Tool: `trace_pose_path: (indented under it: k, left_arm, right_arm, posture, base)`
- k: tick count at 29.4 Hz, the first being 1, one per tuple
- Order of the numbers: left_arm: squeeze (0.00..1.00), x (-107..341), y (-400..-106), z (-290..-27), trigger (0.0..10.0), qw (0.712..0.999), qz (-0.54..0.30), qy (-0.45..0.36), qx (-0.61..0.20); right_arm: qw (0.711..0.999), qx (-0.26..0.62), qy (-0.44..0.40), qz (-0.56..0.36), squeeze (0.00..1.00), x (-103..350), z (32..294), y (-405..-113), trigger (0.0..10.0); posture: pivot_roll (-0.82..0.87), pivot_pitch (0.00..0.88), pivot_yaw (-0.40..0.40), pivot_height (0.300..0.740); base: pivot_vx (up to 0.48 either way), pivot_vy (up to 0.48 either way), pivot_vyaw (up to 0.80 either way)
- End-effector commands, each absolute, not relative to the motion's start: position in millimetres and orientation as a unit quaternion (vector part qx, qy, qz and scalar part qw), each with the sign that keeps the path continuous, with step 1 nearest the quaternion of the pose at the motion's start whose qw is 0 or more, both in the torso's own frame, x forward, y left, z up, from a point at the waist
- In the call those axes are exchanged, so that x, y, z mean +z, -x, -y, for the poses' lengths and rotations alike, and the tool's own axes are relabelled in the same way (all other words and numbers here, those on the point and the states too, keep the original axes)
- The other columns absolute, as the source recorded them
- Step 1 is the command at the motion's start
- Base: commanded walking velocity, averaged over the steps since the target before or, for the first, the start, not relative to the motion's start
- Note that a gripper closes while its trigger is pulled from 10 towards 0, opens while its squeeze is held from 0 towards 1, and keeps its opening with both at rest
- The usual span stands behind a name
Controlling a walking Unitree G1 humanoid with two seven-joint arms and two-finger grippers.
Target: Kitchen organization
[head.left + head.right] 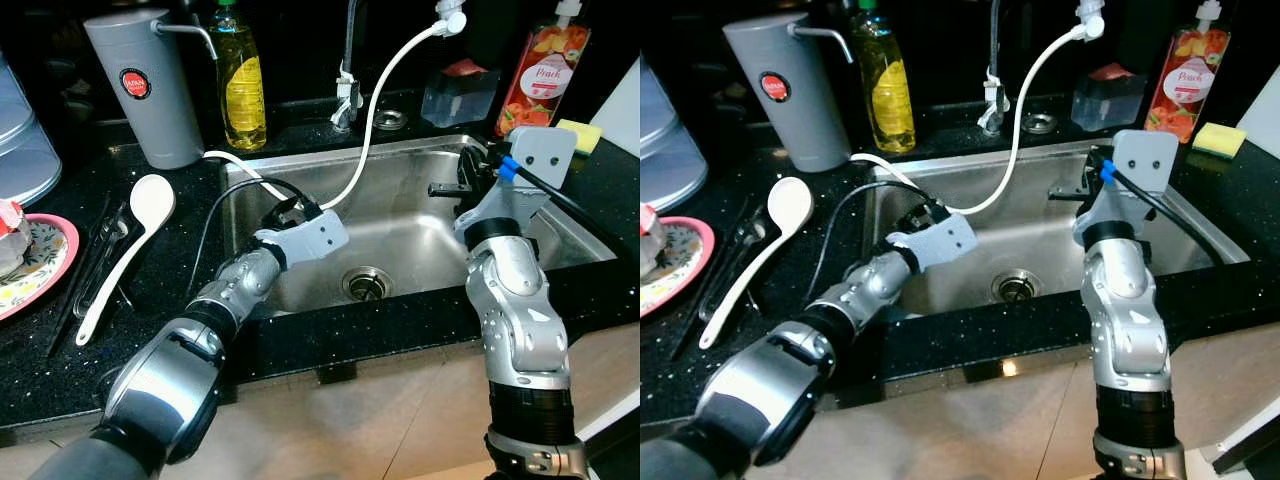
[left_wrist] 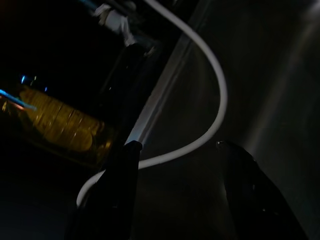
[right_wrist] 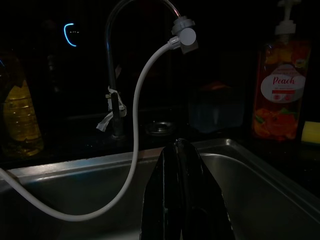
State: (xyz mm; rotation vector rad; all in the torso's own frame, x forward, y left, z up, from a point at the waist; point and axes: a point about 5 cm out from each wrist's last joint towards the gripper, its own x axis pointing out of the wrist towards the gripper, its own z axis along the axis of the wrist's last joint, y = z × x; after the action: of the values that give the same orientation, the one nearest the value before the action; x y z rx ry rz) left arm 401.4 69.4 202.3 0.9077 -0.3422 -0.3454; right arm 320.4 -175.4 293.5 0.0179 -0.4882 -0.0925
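Both grippers are held over the stainless steel sink (image 1: 420, 235), the left gripper (image 2: 175, 160) spread near the white flexible hose (image 2: 215, 105), the right gripper (image 3: 180, 150) clenched empty.

Before me a black speckled countertop (image 1: 400, 325) frames a stainless steel sink (image 1: 420, 235), its basin gleaming under overhead light (the wall behind it lies in deep shadow). A curved faucet (image 3: 117, 60) rises at the back rim. Below the counter edge runs pale tiled floor (image 1: 1020, 430).
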Motion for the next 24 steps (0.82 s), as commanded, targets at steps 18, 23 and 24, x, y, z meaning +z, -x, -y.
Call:
trace_pose_path:
  k: [18,23,24]
  left_arm:
    - [0.00,273.6,-421.4,-191.3,10.0,0.994,0.102,0.004,0.037]
    - [0.00,296.7,-415.0,-214.2,10.0,0.995,0.087,-0.027,0.028]
    - [0.00,299.5,-413.3,-216.3,10.0,0.996,0.083,-0.028,0.027]
  right_arm:
    - [0.968,-0.050,-0.013,0.245,0.00,293.9,179.2,-317.1,10.0]
    - [0.969,-0.040,-0.013,0.242,0.00,297.2,172.1,-323.3,10.0]
    - [0.970,-0.040,-0.012,0.241,0.00,297.5,172.1,-324.0,10.0]
  posture:
    - [-0.15,0.125,0.052,0.740]
    - [-0.13,0.117,0.043,0.740]
    - [-0.13,0.114,0.040,0.740]
  base:
    - [0.000,0.000,0.00]
    - [0.000,0.000,0.00]
    - [0.000,0.000,0.00]
